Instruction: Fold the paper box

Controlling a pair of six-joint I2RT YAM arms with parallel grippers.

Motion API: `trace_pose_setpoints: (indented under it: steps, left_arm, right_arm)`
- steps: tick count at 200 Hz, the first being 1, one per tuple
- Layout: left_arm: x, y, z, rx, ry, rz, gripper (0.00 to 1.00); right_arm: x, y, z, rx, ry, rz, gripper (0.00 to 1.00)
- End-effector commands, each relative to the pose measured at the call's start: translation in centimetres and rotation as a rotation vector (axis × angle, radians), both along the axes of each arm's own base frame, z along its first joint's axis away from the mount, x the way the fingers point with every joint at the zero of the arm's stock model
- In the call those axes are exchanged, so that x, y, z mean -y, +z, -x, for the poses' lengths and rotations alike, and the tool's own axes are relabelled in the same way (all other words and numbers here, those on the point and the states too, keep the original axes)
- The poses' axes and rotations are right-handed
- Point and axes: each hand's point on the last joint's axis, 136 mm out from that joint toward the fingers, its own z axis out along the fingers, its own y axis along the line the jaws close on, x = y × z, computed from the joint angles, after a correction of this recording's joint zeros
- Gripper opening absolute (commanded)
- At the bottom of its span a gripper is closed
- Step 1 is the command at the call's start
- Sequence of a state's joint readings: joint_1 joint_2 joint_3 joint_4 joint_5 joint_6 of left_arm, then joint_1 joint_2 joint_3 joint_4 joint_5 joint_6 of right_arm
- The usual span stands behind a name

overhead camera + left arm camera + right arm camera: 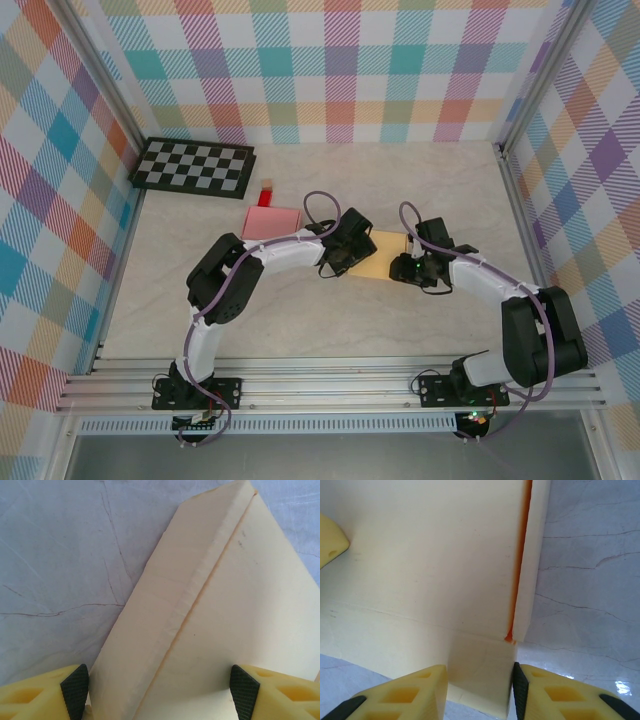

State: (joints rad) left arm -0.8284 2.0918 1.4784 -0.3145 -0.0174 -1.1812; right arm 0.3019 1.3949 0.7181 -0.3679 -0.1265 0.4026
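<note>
Right now I see the pale marbled table (300, 330) carrying everything, with a black-and-white checkerboard (195, 166) lying flat at its far left corner. The paper box (388, 255), a cream cardboard piece, lies flat near the middle of the table, between my two arms. A pink sheet (272, 222) lies just beside the left arm, on the far side, close to the checkerboard. On the left wrist view, the left end effector (160, 695) is spread wide, one black pad (75, 692) just off the cardboard's edge and the other over its surface, with a long raised crease (200, 595) running away from it. The right end effector (480, 692) is part open at the box's corner, not pinching it. A small red piece (267, 190) sits just beyond the pink sheet.
</note>
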Motion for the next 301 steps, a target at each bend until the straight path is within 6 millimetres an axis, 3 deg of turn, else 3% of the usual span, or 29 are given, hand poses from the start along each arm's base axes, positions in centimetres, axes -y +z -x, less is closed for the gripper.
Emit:
trace_pose_setpoints:
  steps: [1,215,301]
  left_arm:
    - [-3.0,-5.3,2.1,-0.124,-0.006,-0.154,0.75]
    - [-3.2,-5.3,2.1,-0.124,-0.004,-0.157,0.75]
    - [-3.2,-5.3,2.2,-0.124,-0.003,-0.158,0.75]
  right_arm:
    - [-0.1,0.3,-0.3,0.02,0.015,0.005,0.41]
    - [0.4,-0.8,-0.5,0.046,0.009,0.032,0.4]
    - [-0.5,0.5,-0.2,0.016,-0.004,-0.028,0.39]
